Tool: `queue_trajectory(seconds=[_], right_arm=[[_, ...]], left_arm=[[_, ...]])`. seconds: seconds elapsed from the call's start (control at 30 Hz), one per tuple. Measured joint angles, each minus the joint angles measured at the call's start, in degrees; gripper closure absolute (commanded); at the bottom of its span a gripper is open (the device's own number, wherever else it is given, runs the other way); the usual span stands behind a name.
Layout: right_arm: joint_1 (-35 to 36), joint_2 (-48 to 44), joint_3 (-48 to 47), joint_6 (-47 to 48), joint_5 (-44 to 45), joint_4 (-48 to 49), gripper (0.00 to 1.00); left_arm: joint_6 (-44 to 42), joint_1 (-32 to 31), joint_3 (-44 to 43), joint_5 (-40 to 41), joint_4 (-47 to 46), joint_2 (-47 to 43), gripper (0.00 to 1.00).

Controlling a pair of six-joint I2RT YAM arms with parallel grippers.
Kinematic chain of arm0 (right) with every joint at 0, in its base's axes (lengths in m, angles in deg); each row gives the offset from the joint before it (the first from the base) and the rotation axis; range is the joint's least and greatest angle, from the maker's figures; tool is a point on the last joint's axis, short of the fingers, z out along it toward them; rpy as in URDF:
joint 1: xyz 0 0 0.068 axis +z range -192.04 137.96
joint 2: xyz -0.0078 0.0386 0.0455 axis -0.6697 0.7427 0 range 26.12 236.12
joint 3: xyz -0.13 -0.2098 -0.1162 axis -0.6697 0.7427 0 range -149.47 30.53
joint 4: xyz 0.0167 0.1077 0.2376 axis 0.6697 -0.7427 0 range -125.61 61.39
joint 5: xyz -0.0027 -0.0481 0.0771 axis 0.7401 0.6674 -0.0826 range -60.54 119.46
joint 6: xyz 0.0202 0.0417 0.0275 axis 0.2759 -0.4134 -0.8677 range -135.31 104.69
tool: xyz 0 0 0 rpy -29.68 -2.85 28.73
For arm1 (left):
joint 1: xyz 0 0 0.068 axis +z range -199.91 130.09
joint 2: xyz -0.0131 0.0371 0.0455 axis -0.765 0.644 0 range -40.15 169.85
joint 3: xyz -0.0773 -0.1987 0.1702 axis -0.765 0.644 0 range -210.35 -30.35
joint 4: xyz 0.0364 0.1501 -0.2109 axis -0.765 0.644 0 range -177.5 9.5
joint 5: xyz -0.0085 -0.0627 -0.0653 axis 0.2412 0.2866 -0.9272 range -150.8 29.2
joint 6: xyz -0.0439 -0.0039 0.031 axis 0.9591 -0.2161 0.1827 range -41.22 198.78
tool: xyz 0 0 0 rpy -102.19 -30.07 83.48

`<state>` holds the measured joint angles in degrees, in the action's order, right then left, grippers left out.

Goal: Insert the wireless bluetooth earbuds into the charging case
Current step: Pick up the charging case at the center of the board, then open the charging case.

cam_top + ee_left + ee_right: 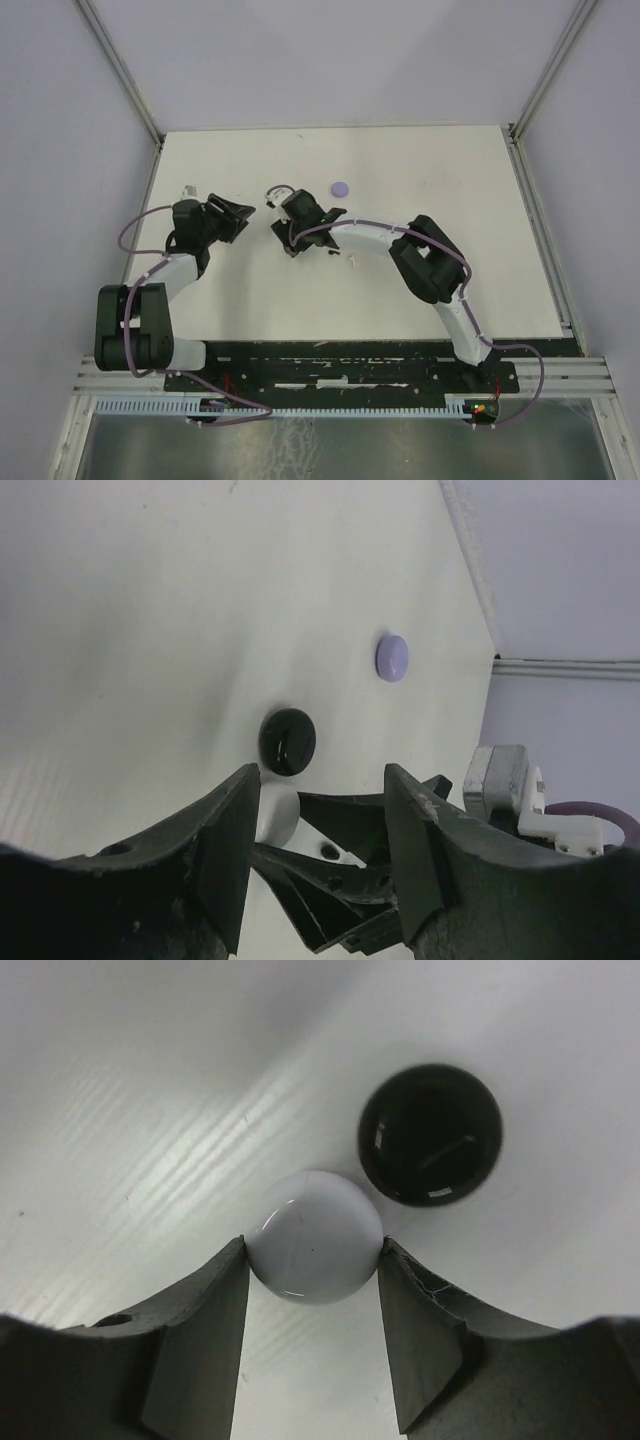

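A white round charging case (pixel 315 1222) lies on the table, and my right gripper (pixel 313 1250) is shut on it, both fingertips touching its sides. A black round case (pixel 430 1135) sits just beyond it, almost touching. In the left wrist view the white case (pixel 277 813) shows between the right gripper's dark fingers (pixel 350 820), with the black case (pixel 288 741) behind. A tiny black earbud-like piece (pixel 329 851) lies by those fingers. My left gripper (pixel 322 775) hovers open a short way to the left, nothing between its jaws.
A pale lilac round case (pixel 340 187) rests farther back, also in the left wrist view (pixel 392 657). Tiny pieces, one dark (pixel 330 256) and one white (pixel 352 262), lie under the right forearm. A small white part of my left gripper sits near the left edge.
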<state>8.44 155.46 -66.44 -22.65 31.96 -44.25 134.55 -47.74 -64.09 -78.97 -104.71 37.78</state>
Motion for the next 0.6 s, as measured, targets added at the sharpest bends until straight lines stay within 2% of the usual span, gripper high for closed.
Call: queue_trajectory(seconds=[0.13, 0.37, 0.6], right_arm=[[-3.6, -5.4, 6.7, -2.6, -3.4, 3.2, 0.62], [-10.9, -13.1, 8.8, -5.3, -7.8, 5.8, 0.62], [-11.0, -17.0, 9.6, -6.2, -11.4, 5.8, 0.62]], left_arm=[[1.5, 0.0, 0.6, -5.0, -6.2, 2.9, 0.41], [3.0, -2.8, 1.5, -9.8, -15.8, 6.9, 0.41], [6.8, -9.1, 1.4, -12.1, -26.2, 13.5, 0.42]])
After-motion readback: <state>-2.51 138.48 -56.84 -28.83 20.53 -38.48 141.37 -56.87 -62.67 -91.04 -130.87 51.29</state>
